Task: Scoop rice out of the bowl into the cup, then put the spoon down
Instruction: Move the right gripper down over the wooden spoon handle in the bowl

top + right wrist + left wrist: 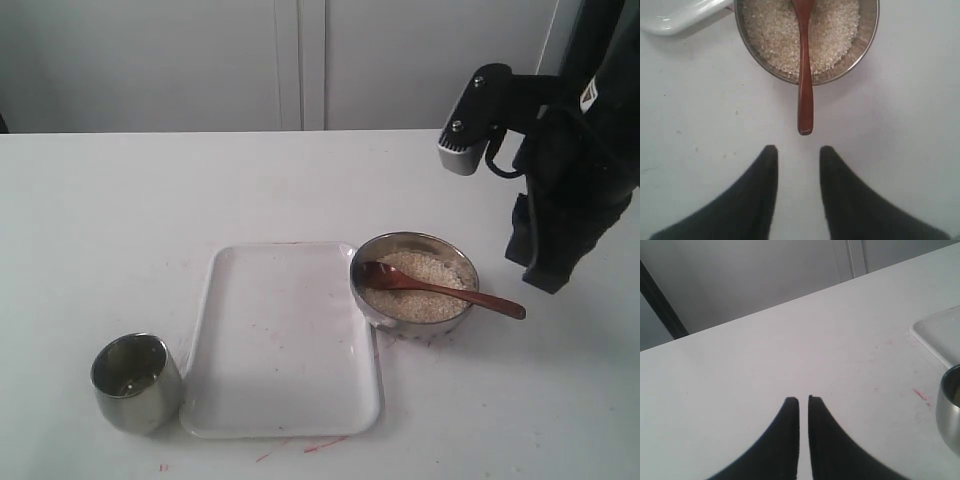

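Left wrist view: the left gripper (803,399) hangs over the bare white desk (765,355). Its two dark fingers are drawn together with only a thin slit between them, and they hold nothing. The side of the steel cup (951,410) shows at the edge of this view, with a corner of the white tray (940,335) beyond it.

In the exterior view the cup stands upright at the near left of the desk, its mouth open to the camera. What lies at its bottom cannot be told from the reflections. Just to its right is the tray, rectangular with rounded corners, lying flat. Whether cup and tray touch cannot be told. A few red smudges (325,443) mark the desk along the tray's near edge.

The steel bowl (372,300) sits close against the tray's far right corner and is filled with rice (430,272). The wooden spoon (440,288) lies in it. Its oval end rests on the grains at the left side, and its handle crosses the right rim and juts out over the desk, pointing right and slightly near.

The right gripper (798,148) hovers over the desk just right of the bowl. Its fingers are spread apart and hold nothing. The handle's tip points at the gap between them and stops just short of it, touching neither finger.
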